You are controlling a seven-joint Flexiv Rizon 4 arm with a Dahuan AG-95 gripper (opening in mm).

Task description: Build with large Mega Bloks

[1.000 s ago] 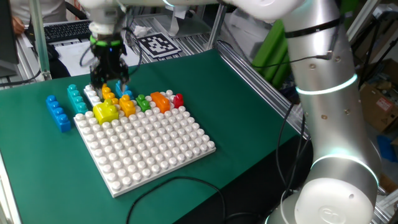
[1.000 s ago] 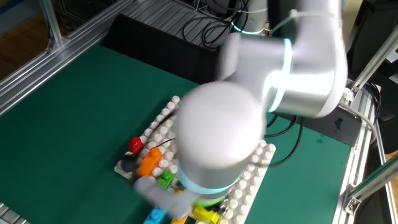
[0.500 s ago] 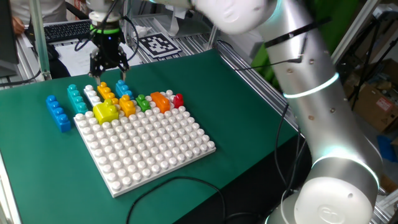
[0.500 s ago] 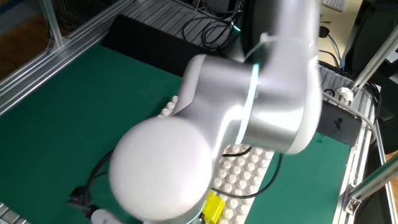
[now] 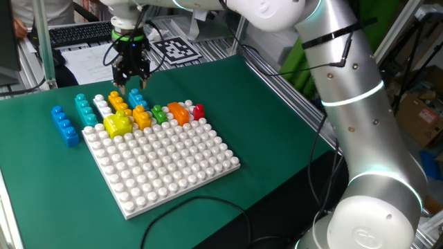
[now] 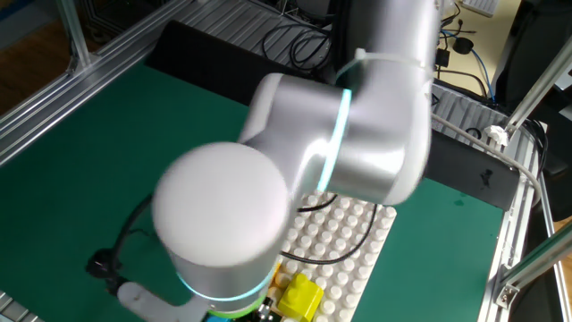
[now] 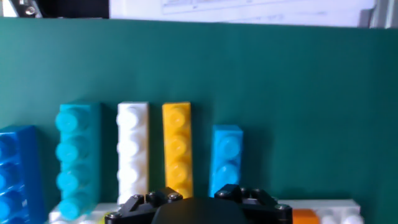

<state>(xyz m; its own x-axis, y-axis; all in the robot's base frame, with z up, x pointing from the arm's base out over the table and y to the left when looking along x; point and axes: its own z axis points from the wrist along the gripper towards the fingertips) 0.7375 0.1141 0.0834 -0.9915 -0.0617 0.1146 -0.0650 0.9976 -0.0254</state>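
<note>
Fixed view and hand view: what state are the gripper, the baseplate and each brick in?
Gripper: raised over the bricks, empty; open or shut unclear.
Baseplate: flat on the table.
Blue brick: flat on the table, off the baseplate.
Teal brick: flat, studs up.
White brick: flat, beside the teal brick.
Long orange brick: flat, beside the white brick.
Yellow brick: on the baseplate.
Green brick: on the baseplate.
Red brick: at the baseplate's corner.

The glossy silver-grey robot arm is built from thick rounded segments, with thin glowing cyan rings at its joints. Black bands and black cables wrap the upper segment. The silver-grey wrist carries a green-lit ring above dark metal fingers. In the hand view, black finger mounts with small screws are visible.
</note>
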